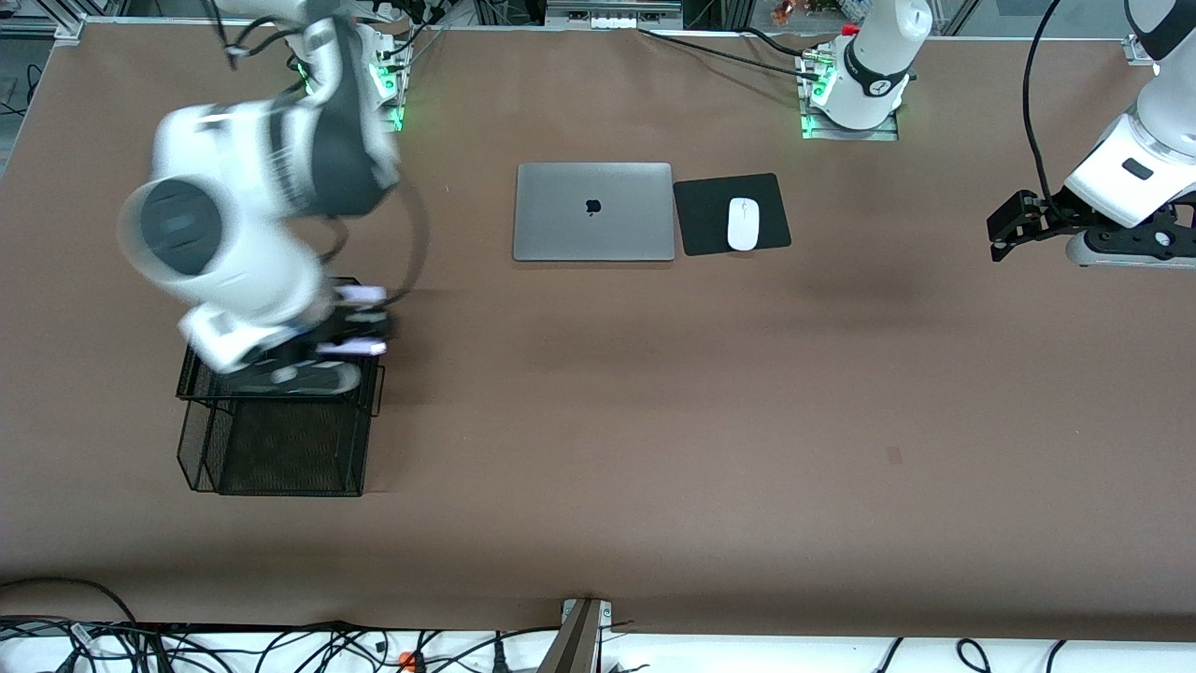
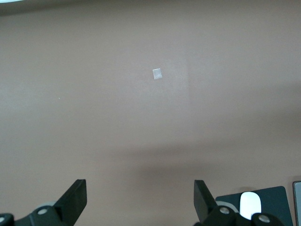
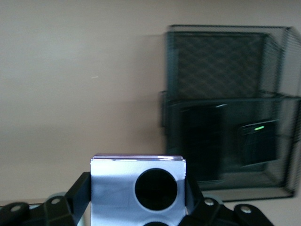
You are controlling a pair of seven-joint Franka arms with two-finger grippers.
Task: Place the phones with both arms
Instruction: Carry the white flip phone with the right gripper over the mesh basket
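Two black phones, the slim slab and flip phone, already lie in the mesh tray. Right tool clamps the lavender phone above it: lower level, release gently. Left tool waits agape over bare worktop.

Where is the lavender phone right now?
The lavender phone is held in the right tool, up over the black mesh rack at the right arm's end of the table; the rack already holds two black phones.

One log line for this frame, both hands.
right hand: shut on lavender phone, over mesh rack | left hand: open, empty, waiting | rack holds two black phones
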